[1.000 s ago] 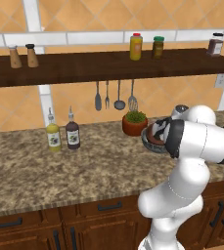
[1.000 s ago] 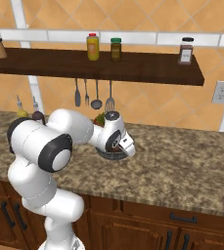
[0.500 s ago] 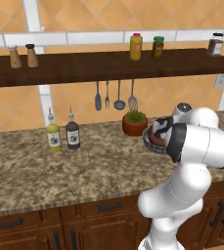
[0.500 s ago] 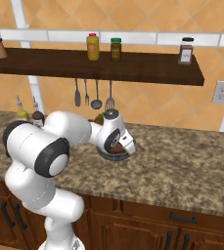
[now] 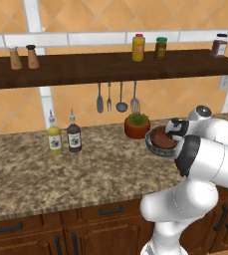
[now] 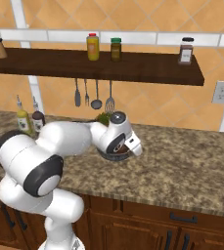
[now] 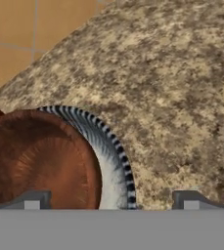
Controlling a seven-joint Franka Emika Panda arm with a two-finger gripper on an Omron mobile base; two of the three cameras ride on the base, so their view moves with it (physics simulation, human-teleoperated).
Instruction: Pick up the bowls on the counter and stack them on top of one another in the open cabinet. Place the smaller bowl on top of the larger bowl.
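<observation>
The smaller reddish-brown bowl (image 7: 35,156) sits inside the larger grey-blue bowl (image 7: 114,166), whose ribbed rim shows on the right. The pair rests on the granite counter (image 7: 182,97) beside the plant pot, and shows as the stacked bowls (image 5: 161,140) and the stacked bowls (image 6: 116,151) from the base. My gripper (image 7: 111,200) is open and low over them. One fingertip (image 7: 33,200) is over the brown bowl and the other stands outside the grey rim, above the counter. My hand (image 5: 177,128) hangs at the bowls' right side. The open cabinet shelf (image 5: 85,67) runs above.
A terracotta pot with a green plant (image 5: 137,125) stands just behind the bowls. Two bottles (image 5: 63,138) stand at the left of the counter, and utensils (image 5: 120,97) hang on the wall. Jars and shakers (image 5: 148,48) sit on the shelf, with bare plank between them.
My wrist has shifted slightly to the right in the left base view. The two bowls have stayed in place.
</observation>
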